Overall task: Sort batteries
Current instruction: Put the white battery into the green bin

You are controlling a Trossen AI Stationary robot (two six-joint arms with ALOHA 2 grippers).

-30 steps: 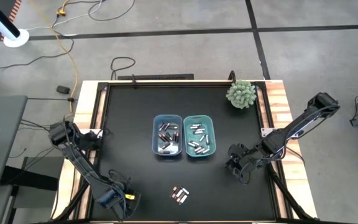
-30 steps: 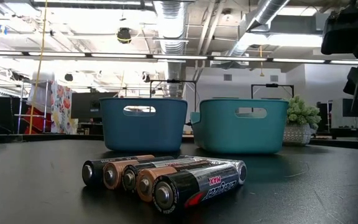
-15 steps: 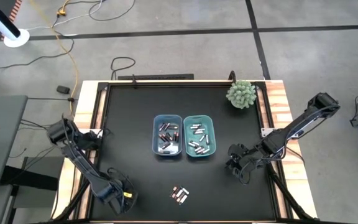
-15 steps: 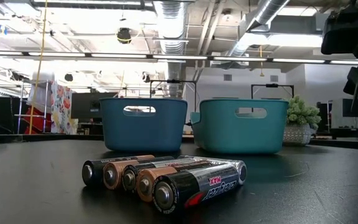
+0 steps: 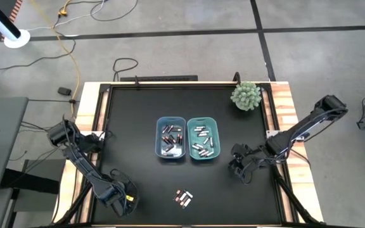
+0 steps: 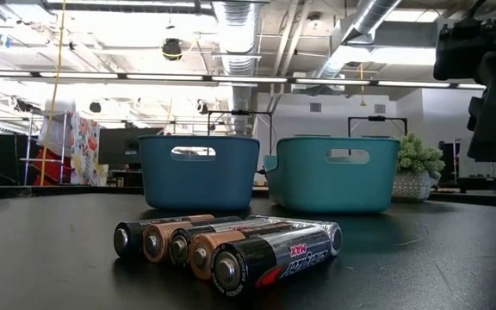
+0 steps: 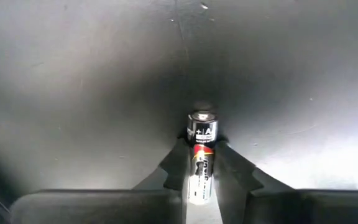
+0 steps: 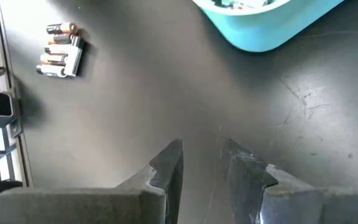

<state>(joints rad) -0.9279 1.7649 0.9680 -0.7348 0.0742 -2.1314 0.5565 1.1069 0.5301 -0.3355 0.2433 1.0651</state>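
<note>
Gripping one battery (image 7: 201, 163) at the counter's (image 5: 138, 126) seven o'clock corner.
Left hand (image 7: 201, 165) is clamped on it, cell between the fingers, tip poking ahead. Right hand (image 8: 201, 163), slightly apart and empty, hovers at four o'clock; six batteries (image 5: 182, 198) lie at six o'clock.

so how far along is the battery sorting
Mostly done: the blue bin and the teal bin each hold a number of batteries. In hand: the left tool is shut on a battery at the table's near left corner. Left: the cluster of loose batteries on the table. The right tool hangs empty beside the teal bin.
</note>
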